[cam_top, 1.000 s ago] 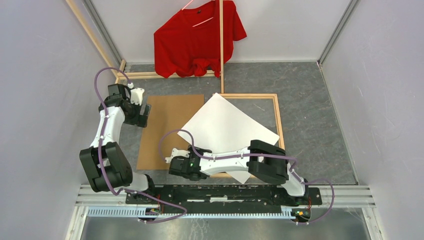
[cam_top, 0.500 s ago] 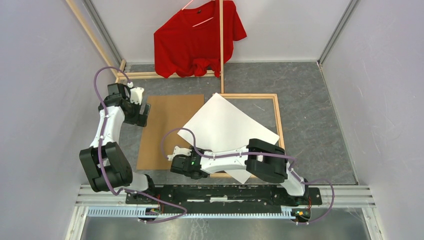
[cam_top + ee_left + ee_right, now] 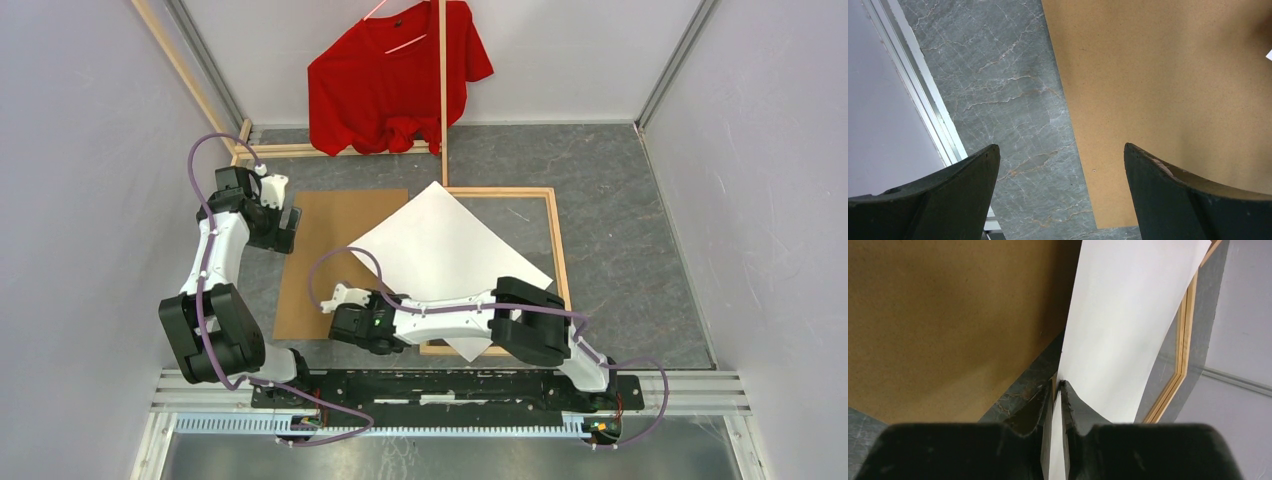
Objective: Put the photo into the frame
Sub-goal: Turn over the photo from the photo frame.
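The photo [image 3: 450, 250] lies white back up, turned diagonally across the light-wood frame [image 3: 556, 240], with its left corner over the brown cardboard board [image 3: 325, 255]. My right gripper [image 3: 383, 300] is shut on the photo's near-left edge. In the right wrist view the thin white sheet [image 3: 1128, 315] runs between the closed fingers of that gripper [image 3: 1058, 385], with the frame [image 3: 1182, 345] to its right. My left gripper [image 3: 289, 228] hangs open over the board's left edge [image 3: 1158, 100]; nothing is between its fingers [image 3: 1060, 147]. The print's picture side is hidden.
A red T-shirt [image 3: 395, 85] on a hanger hangs at the back wall. Loose wooden slats [image 3: 275, 150] lie at the back left, and one slat [image 3: 443, 95] stands upright. Grey walls close in both sides. The arms' base rail [image 3: 440, 385] runs along the near edge.
My right gripper has closed onto the photo's edge and shifted left, dragging the sheet slightly left over the frame. The left arm has not moved.
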Available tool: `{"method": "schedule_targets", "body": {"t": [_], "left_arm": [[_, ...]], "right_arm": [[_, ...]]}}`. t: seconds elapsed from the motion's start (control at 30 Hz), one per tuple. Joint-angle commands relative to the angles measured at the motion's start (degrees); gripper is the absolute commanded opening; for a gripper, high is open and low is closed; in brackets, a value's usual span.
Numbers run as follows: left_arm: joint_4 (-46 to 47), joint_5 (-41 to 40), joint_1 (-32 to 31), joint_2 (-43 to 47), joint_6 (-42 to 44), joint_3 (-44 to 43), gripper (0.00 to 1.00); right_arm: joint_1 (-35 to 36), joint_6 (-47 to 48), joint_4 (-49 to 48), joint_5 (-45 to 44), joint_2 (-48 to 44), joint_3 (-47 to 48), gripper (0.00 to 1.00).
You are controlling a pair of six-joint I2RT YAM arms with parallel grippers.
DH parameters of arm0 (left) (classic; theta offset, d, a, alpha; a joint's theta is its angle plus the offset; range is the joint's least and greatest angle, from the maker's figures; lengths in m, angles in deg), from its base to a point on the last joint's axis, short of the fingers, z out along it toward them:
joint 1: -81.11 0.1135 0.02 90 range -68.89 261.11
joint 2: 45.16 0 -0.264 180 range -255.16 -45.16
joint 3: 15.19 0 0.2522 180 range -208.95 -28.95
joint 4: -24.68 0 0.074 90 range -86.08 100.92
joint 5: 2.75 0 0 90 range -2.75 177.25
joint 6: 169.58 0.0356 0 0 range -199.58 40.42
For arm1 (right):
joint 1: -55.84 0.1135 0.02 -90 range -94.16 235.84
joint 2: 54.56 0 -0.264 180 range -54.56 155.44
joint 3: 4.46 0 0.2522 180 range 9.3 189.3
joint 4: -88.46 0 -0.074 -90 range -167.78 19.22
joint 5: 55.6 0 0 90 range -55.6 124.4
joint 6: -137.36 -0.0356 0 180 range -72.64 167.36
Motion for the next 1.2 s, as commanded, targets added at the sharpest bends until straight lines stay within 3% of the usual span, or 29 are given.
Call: {"method": "schedule_targets", "body": {"t": [0.0,0.13,0.23,0.43,0.67,0.8,1.03,1.17], "left_arm": [[0.1,0.5,0.2,0.2,-0.1,-2.3,1.00],[0.0,0.8,0.2,0.7,-0.1,-2.3,1.00],[-0.1,1.0,0.2,0.9,0.0,-2.4,1.00],[-0.5,1.1,0.2,1.5,0.1,-2.3,1.00],[-0.8,1.7,0.2,1.8,0.3,-2.2,1.00],[-0.8,2.1,0.2,2.0,0.3,-2.0,1.00],[-0.8,2.3,0.2,2.2,0.4,-1.7,1.00],[-0.8,2.4,0.1,2.4,0.6,-1.5,1.00]], "right_arm": [[-0.6,-1.2,0.5,-3.0,-1.1,3.5,0.16],[-2.8,-6.6,5.3,-0.4,-2.0,6.3,0.11],[-5.5,-10.7,4.3,6.0,-5.2,5.8,0.00],[-10.5,-20.9,-1.0,18.8,-10.8,3.6,0.00],[-14.2,-39.0,-2.1,23.6,-14.2,1.4,0.00],[-15.1,-45.1,-4.9,21.7,-16.9,-1.9,0.00],[-15.3,-53.9,5.8,11.1,-12.5,6.3,0.00],[-15.5,-58.5,7.4,4.7,-13.0,5.4,0.00]]}}
